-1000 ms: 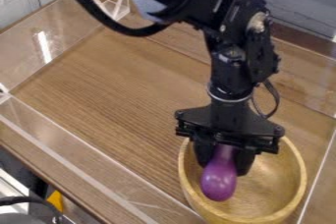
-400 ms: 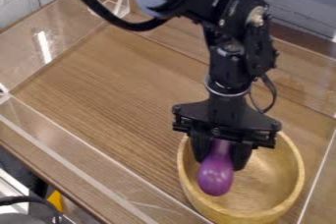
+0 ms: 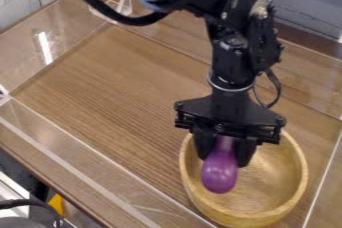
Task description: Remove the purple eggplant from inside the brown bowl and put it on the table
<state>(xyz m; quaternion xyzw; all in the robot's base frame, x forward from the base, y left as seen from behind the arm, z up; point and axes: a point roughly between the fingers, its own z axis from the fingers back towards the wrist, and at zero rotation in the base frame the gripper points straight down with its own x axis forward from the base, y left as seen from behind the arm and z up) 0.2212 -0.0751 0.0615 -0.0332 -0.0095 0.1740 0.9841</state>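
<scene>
Although the black end effector [image 3: 230, 142] was closed on the glossy purple toy eggplant [image 3: 219, 171], it remained within the round tan wooden bowl [image 3: 278, 200], leaving the lift and placement on the brown wood-grain counter [image 3: 114, 87] to do.

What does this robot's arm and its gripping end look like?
The arm is mostly black, with chunky, angular segments and a smooth, lighter grey-blue part near the top of the view. A thick black cable loops beside it. The gripper is black too, with a wide, blocky body.
</scene>
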